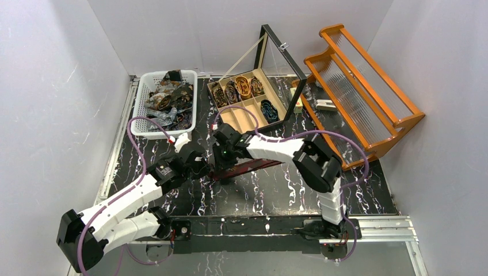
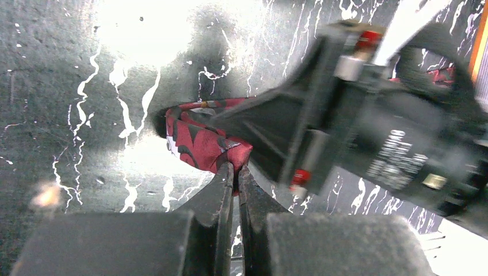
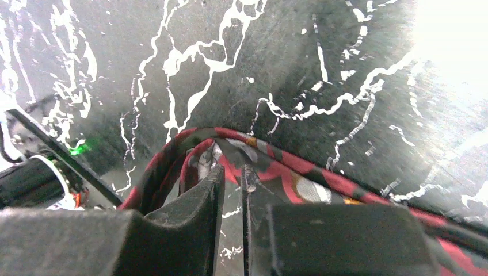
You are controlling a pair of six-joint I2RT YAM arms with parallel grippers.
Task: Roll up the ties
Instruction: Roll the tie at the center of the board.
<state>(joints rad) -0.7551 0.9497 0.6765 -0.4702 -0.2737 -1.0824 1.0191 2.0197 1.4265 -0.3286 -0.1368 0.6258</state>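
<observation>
Tie axis first: red tie (image 1: 253, 167) lies flat on table (image 1: 276, 190). In top view its long axis runs from frame centre out to the right, tilted slightly up, and passes under R forearm (image 1: 276, 148). Folded end sits at the centre-left end of the strip, and both grippers meet there. You have the left gripper (image 2: 234, 172) clamped tight on the folded edge, reaching in from lower left of top view. Your right gripper (image 3: 230, 175) shows a narrow slit w/ tips at the fold's inner loop; can't tell if it pinches cloth or only touches. Judgement: roll must travel rightward along the free length. R arm lies over that length, L is nearer the core. Risk: fold slips if either grip eases.
</observation>
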